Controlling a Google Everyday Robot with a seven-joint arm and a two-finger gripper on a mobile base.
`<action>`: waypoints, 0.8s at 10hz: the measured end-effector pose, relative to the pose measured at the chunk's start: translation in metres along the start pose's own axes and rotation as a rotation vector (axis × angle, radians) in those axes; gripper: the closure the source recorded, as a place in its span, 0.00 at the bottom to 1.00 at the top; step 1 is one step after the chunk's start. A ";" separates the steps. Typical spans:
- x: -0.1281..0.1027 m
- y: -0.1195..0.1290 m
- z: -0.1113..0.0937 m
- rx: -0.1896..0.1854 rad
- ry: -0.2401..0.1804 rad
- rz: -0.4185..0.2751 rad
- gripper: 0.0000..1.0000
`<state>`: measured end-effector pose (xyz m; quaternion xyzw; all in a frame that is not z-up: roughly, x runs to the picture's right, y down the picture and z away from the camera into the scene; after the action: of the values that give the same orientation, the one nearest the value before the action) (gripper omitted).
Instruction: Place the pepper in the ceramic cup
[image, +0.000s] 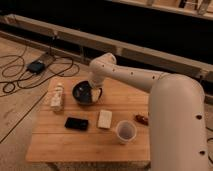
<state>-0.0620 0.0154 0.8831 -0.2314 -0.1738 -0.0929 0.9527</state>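
Note:
The small dark red pepper (142, 119) lies on the wooden table (60, 145) near its right edge. The pale ceramic cup (126, 131) stands upright just left of and in front of the pepper. My gripper (93, 93) is at the end of the white arm, reaching down over the dark bowl (80, 92) at the back left of the table, far from the pepper and the cup.
A pale bottle-like object (57, 96) lies at the table's left edge. A black flat device (76, 123) and a white block (105, 119) lie mid-table. Cables and a box (36, 66) lie on the floor to the left.

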 end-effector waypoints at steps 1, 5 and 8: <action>0.021 0.004 0.002 -0.015 0.014 0.030 0.20; 0.124 0.038 -0.010 -0.062 0.093 0.271 0.20; 0.158 0.072 -0.031 -0.053 0.140 0.415 0.20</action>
<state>0.1115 0.0485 0.8867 -0.2804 -0.0533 0.0847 0.9547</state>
